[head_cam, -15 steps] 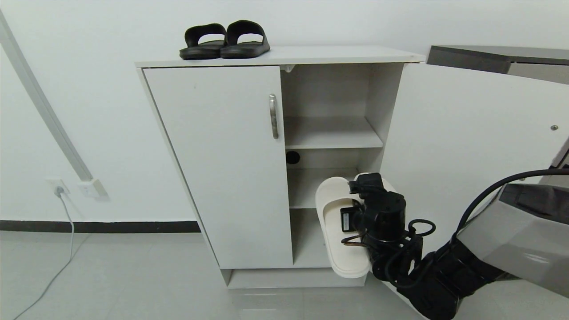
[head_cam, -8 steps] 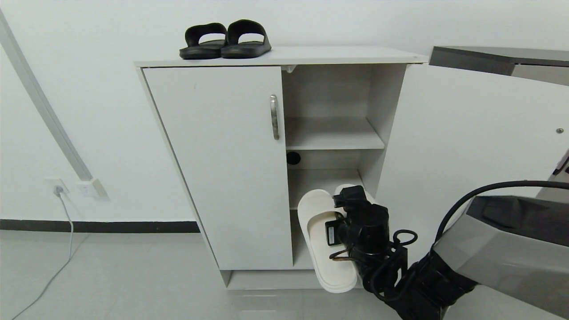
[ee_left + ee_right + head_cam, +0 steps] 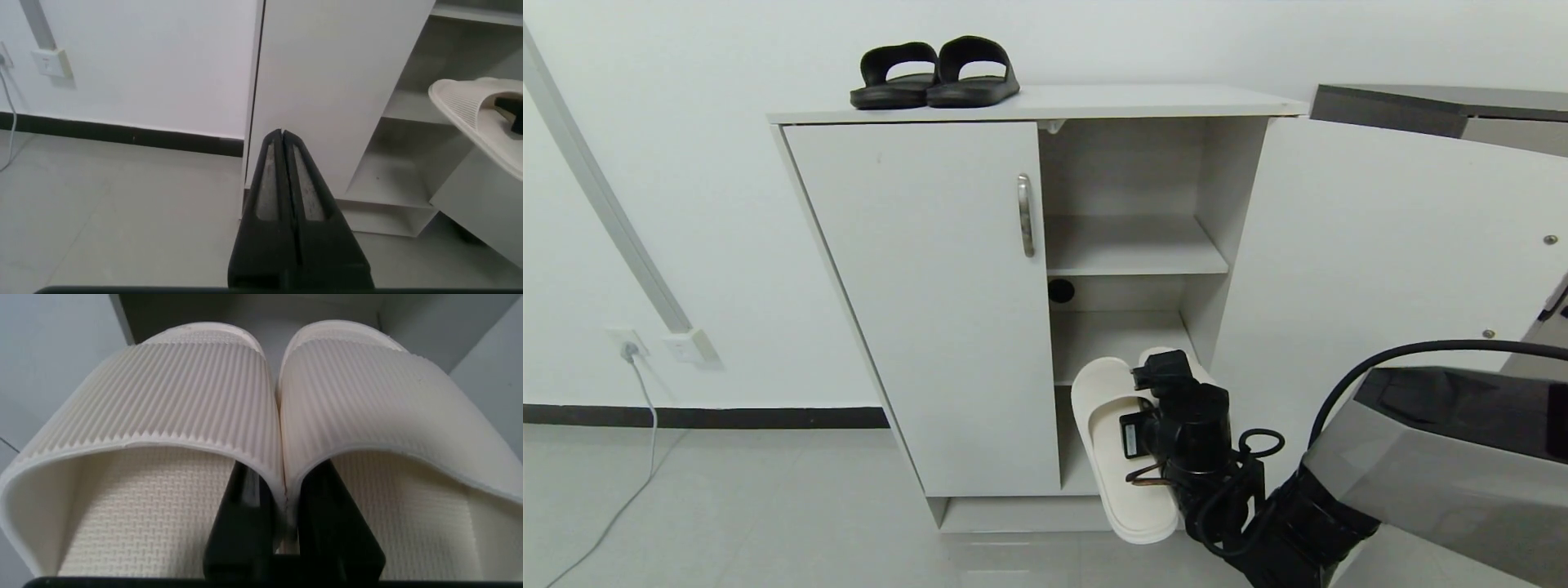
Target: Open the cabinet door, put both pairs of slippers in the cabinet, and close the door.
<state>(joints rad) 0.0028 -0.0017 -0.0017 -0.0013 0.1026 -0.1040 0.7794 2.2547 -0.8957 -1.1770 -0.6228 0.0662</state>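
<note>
Over the last second right gripper (image 3: 1158,384), clamped on white slippers (image 3: 1104,425), drops from mid-shelf height to cabinet (image 3: 915,310) bottom bay mouth; not inside yet. left gripper (image 3: 283,163) fingers together, empty. Still on cabinet top: black slippers (image 3: 935,73).

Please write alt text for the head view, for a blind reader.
The right gripper holds white slippers before the open right half of a white cabinet. Black slippers sit on its top; its left door is shut.

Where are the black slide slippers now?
Head view: the black slide slippers sit on the white wooden cabinet's top, at its left end, above the closed left door.
</note>
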